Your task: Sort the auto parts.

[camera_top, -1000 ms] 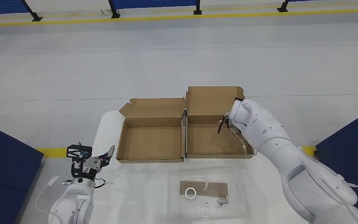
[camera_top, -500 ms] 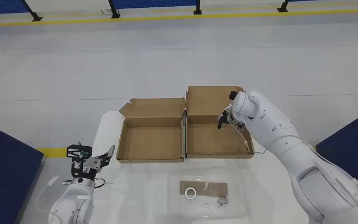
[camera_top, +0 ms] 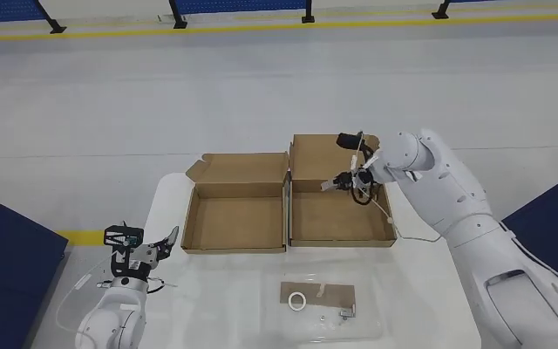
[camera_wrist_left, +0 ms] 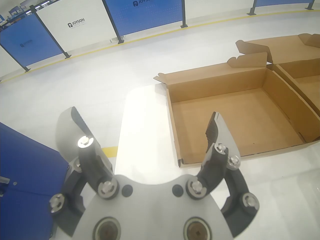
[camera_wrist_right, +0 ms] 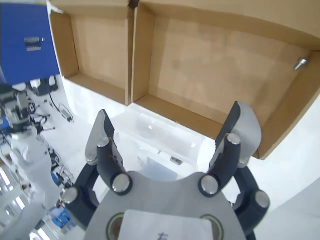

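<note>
Two open cardboard boxes stand side by side: the left box (camera_top: 235,222) (camera_wrist_left: 237,116) (camera_wrist_right: 100,46) is bare inside, and the right box (camera_top: 336,218) (camera_wrist_right: 212,63) holds a small metal bolt (camera_wrist_right: 300,63) against its side wall. My right gripper (camera_top: 330,184) (camera_wrist_right: 169,111) hangs open above the right box with nothing between its fingers. My left gripper (camera_top: 150,246) (camera_wrist_left: 143,116) is open and holds nothing. It sits near the table's front left corner, short of the left box. A white ring (camera_top: 297,302) and small metal parts (camera_top: 340,314) lie in a clear tray (camera_top: 366,327) (camera_wrist_right: 160,136).
A brown card (camera_top: 318,295) lies in the clear tray under the parts, near the table's front edge. Both box lids stand up at the far side. Bare white table lies between my left gripper and the left box.
My right gripper has risen from low inside the right box and turned, ending higher over the box. The left arm has not moved.
</note>
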